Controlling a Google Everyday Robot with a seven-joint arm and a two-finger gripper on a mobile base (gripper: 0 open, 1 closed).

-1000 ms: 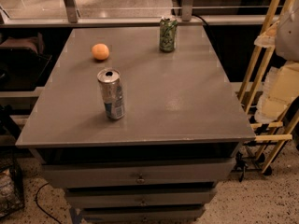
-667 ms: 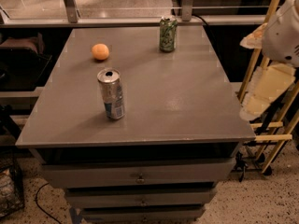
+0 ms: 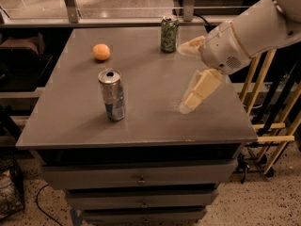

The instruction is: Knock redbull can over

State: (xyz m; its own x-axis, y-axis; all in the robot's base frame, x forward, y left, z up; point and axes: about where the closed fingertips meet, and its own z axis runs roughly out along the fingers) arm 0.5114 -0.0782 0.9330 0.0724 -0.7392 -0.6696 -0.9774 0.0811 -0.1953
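Note:
The redbull can (image 3: 112,94) is a slim silver can with blue patches low on its side. It stands upright on the grey table (image 3: 141,121), left of centre toward the front. My gripper (image 3: 183,79) has come in from the right above the table, to the right of the can and apart from it. Its two cream fingers (image 3: 198,89) are spread wide and hold nothing.
A green patterned can (image 3: 169,34) stands upright at the table's back edge, just behind my gripper. An orange (image 3: 101,52) lies at the back left. Drawers sit under the tabletop. A wooden rack (image 3: 265,107) stands to the right of the table.
My arm has swung in from the right edge over the table toward the redbull can. The cans and the orange have not moved.

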